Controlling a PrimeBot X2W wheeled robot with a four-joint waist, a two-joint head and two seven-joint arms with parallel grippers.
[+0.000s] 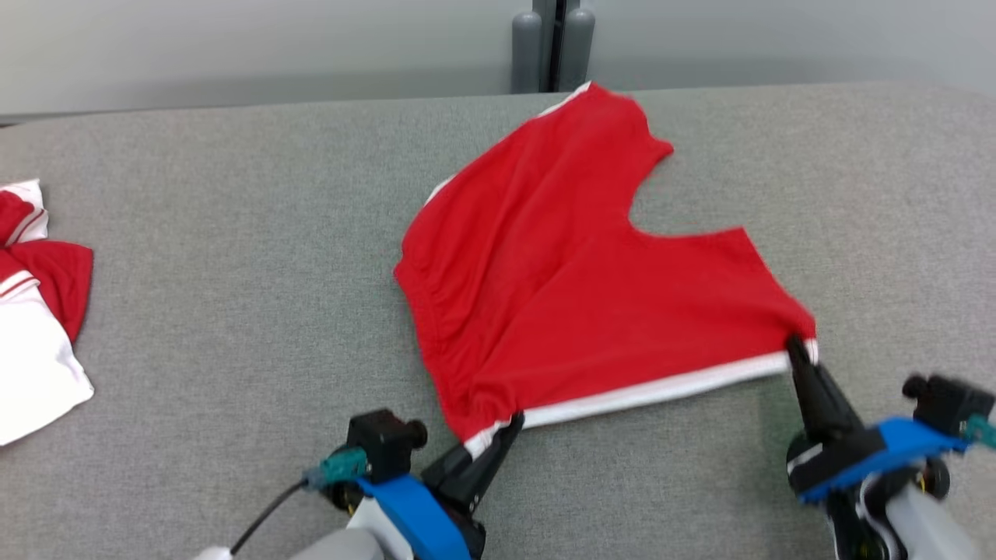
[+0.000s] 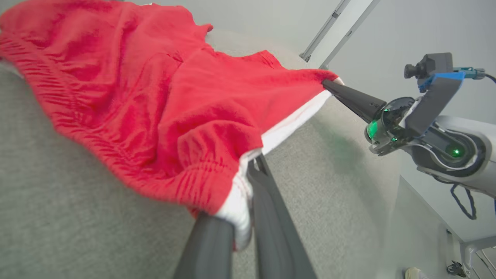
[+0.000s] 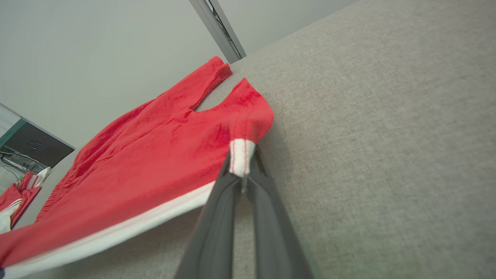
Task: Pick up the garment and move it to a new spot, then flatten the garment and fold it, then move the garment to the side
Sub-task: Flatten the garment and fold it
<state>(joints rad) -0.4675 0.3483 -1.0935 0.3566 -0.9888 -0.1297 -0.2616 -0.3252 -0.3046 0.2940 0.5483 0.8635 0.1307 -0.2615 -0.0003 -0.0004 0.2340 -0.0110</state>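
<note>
Pinching garment [image 1: 560, 288] at both near corners: my left gripper [image 1: 513, 424] clamped on one end of white hem, my right gripper [image 1: 795, 344] clamped on other end. Tips buried in cloth, so depth of bite unclear; underside hidden. Garment lies mid table [image 1: 233, 327], far tip at back edge, perhaps hanging over. Red-and-white clothes [image 1: 35, 311] heaped well left, cut by frame. Grey post [image 1: 552, 47] behind table. Hem stretched taut left-right between grippers; long axis runs away from me toward post.
</note>
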